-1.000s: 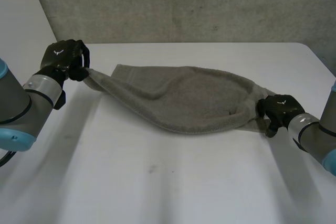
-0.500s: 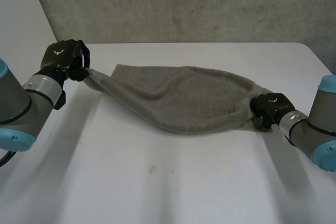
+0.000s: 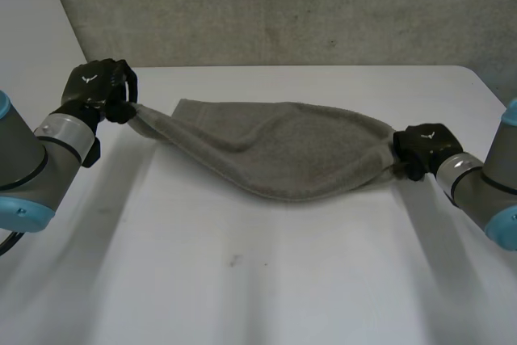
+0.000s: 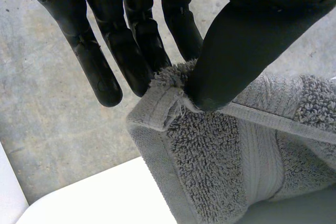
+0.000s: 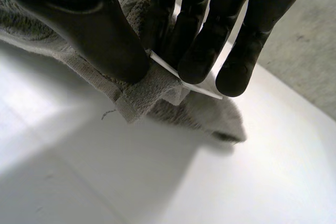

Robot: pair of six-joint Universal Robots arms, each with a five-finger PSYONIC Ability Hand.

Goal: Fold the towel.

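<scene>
White table [image 3: 266, 280] out front, grey concrete wall [image 3: 283, 6] behind it, and the grey towel [image 3: 299, 155] is strung right across the middle of the table between the two arms. It is bunched lengthwise like a hammock. The belly sags toward the near side and seems to rest on the table.

Over on the left, that end of the towel rises off the table into the left robot hand [image 3: 101, 86], which hangs above the table's far left corner. The left wrist view gives the grip. The fingers [image 4: 131, 51] are nearly straight and barely spread, and the thumb [image 4: 247, 51] clamps a hemmed corner against them. It's a firm pinch, with the terry loops poking out between thumb and fingers.

On the right, the right robot hand [image 3: 424, 145] sits low at the towel's other end, near the table's right edge. Its wrist view shows the thumb [image 5: 79, 19] pressing down on the towel's corner with the fingers [image 5: 199, 51] closing in from the other side, so that is a pinch too. A thin white tag [image 5: 184, 80] sticks out of the fold right at the fingertips. Below the hand this end lies on the table.
</scene>
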